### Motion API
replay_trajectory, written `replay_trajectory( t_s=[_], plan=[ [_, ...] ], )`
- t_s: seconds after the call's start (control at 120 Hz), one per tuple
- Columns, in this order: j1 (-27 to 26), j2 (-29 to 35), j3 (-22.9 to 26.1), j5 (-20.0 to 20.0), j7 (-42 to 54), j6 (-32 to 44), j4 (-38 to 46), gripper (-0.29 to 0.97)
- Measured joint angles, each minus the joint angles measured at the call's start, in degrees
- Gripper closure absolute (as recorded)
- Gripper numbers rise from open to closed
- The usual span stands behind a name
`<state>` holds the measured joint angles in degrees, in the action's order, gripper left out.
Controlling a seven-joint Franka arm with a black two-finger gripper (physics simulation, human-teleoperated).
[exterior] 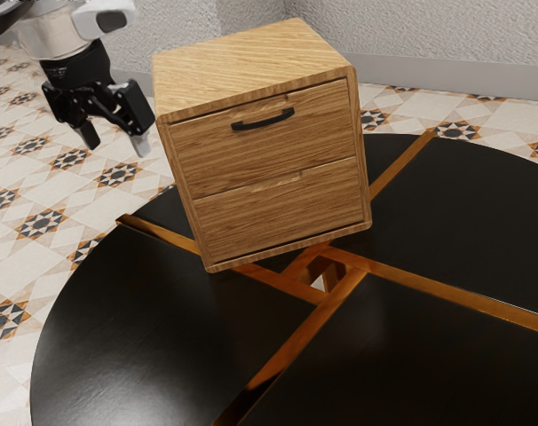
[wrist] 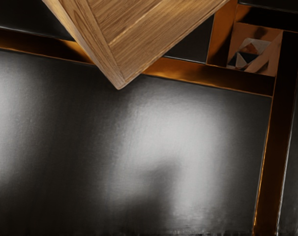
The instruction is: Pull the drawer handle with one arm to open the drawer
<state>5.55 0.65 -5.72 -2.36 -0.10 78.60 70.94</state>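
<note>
A wooden two-drawer cabinet [exterior: 262, 133] stands on the round black table [exterior: 162, 337]. Its upper drawer [exterior: 260, 133] carries a black bar handle [exterior: 262, 119] and sits flush with the front; the lower drawer [exterior: 278, 209] is flush too. My black gripper [exterior: 116, 138] hangs open in the air at the exterior view's left of the cabinet, level with the upper drawer and apart from it, with nothing between its fingers. In the wrist view a bottom corner of the cabinet [wrist: 124, 39] shows above the glossy table top [wrist: 139, 162].
Copper-coloured strips [exterior: 340, 293] cross the table and meet under the cabinet's front. A patterned tile floor [exterior: 38, 195] lies around the table, and a grey wall [exterior: 429, 27] runs behind. Bare table surface spreads in front of the cabinet.
</note>
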Motion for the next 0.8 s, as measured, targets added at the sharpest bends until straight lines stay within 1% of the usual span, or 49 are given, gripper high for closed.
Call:
replay_trajectory(
  t_s=[0.233, 0.3, 0.35, 0.392, 0.442, 0.467, 0.5, 0.533, 0.6, 0.633, 0.667, 0.692, 0.733, 0.8],
  plan=[
    [-5.8, 0.0, -1.3, -2.4, 3.0, -2.4, 1.0, 0.0],
    [-7.1, -0.2, -1.2, -3.3, 6.5, -0.3, 0.8, 0.0],
    [-6.3, -0.6, 0.5, -3.2, 9.8, 2.6, 0.7, 0.0],
    [-3.3, -1.0, 4.2, -3.3, 12.7, 5.3, 0.8, 0.0],
    [4.6, -1.9, 13.0, -4.3, 16.6, 9.1, 1.2, 0.0],
    [7.0, -2.3, 16.0, -5.7, 18.5, 11.2, 1.9, 0.0],
    [8.7, -3.2, 18.4, -8.1, 20.8, 13.9, 2.5, 0.0],
    [9.7, -4.1, 19.7, -9.9, 23.0, 16.1, 2.7, 0.0],
    [12.9, -5.2, 21.6, -12.5, 27.1, 19.9, 3.0, 0.0],
    [16.9, -5.5, 25.1, -13.3, 29.1, 21.8, 3.2, 0.0],
    [22.1, -5.7, 30.6, -14.1, 31.0, 23.6, 3.6, 0.0],
    [24.6, -5.7, 33.6, -14.8, 32.4, 24.9, 4.0, 0.0],
    [26.0, -5.8, 36.4, -15.6, 34.5, 26.6, 4.4, 0.0],
    [25.9, -6.1, 38.2, -16.4, 37.6, 28.8, 4.6, 0.0]
  ],
)
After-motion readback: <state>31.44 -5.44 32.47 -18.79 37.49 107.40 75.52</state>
